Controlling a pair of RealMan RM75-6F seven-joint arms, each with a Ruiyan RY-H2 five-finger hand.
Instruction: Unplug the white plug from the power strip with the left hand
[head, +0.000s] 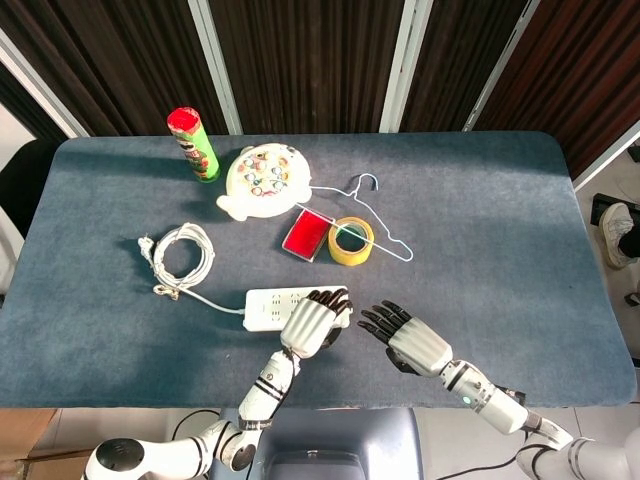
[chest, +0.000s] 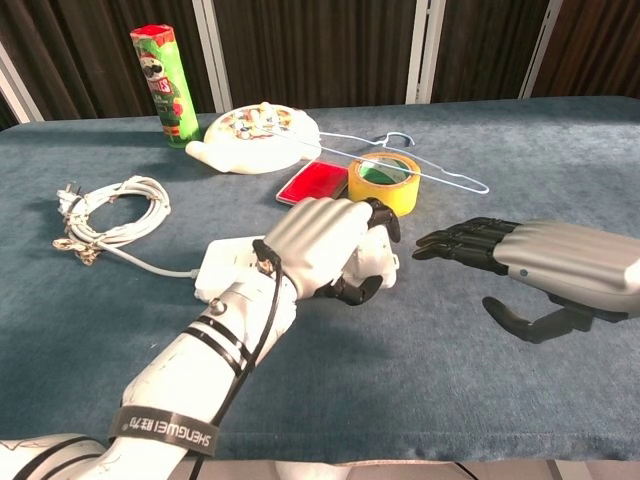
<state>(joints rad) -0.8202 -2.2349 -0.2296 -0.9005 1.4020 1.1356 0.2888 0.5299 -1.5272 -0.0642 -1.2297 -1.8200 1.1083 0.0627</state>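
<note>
head cam looks steeply down over the whole table (head: 500, 200); chest cam sits low, close, facing across it. Both catch the power strip (head: 272, 306) area.

The white power strip (head: 270, 305) lay flat near the front edge; its right end, with the white plug, was partly hidden.

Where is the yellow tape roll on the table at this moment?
In the head view the yellow tape roll lies near the table's middle, just right of the red box, with the wire hanger crossing over it, beyond the power strip.
</note>
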